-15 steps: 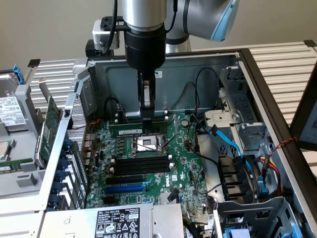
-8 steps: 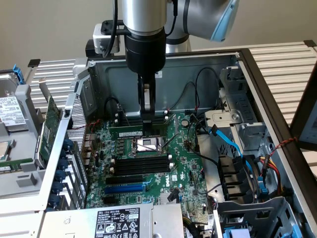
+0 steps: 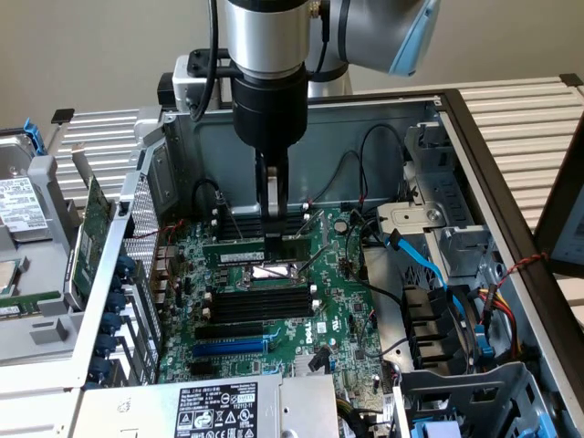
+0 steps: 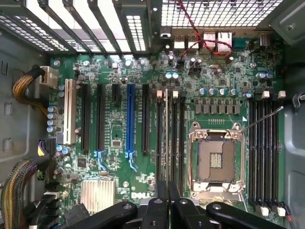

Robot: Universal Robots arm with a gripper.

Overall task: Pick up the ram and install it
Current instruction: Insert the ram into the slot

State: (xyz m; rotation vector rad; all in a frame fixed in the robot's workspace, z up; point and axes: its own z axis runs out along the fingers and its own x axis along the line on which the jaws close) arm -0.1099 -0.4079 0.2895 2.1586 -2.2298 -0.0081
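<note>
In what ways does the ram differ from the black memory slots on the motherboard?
The ram is green; the black memory slots are black. The ram sits in the end effector; the slots lie on the motherboard, empty. Both are long and narrow.

Seen in the exterior view from high up, slanting down into the open grey metal computer case (image 3: 411, 114), and in the wrist view from close above, straight down, sharing the green motherboard (image 4: 114, 129) and square silver processor socket (image 3: 274, 271).
</note>
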